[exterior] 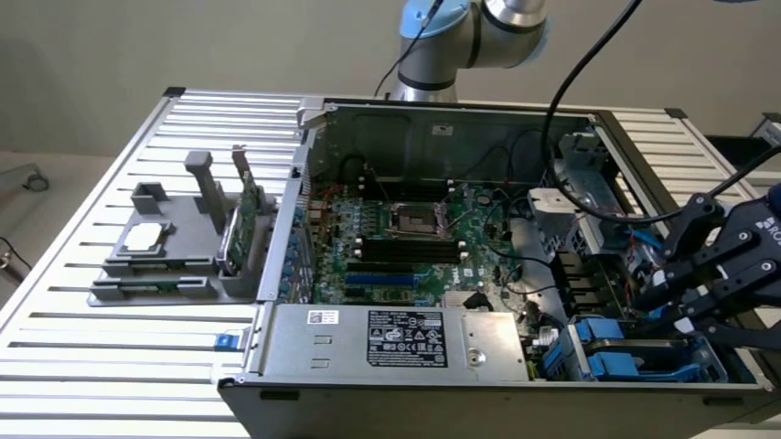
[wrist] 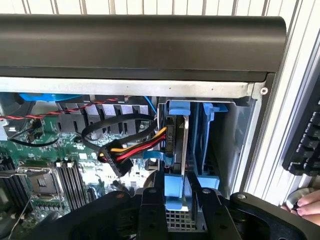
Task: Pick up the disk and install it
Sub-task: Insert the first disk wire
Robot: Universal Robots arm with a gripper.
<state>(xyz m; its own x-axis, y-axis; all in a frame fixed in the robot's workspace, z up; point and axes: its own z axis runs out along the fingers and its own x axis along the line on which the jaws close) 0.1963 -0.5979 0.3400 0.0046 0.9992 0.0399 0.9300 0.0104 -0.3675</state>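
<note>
Disk (wrist: pixel 184 145) edge-on in the case bay, lower end behind the tool (wrist: pixel 179 197).

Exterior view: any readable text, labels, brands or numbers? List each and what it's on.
"RO": white letters on the hand, cut off by the exterior view's right edge.
Black label on the power supply: white print and symbols, too small to read.
Small white sticker on the power supply: too blurred to read.
Motherboard: markings unreadable.
</note>
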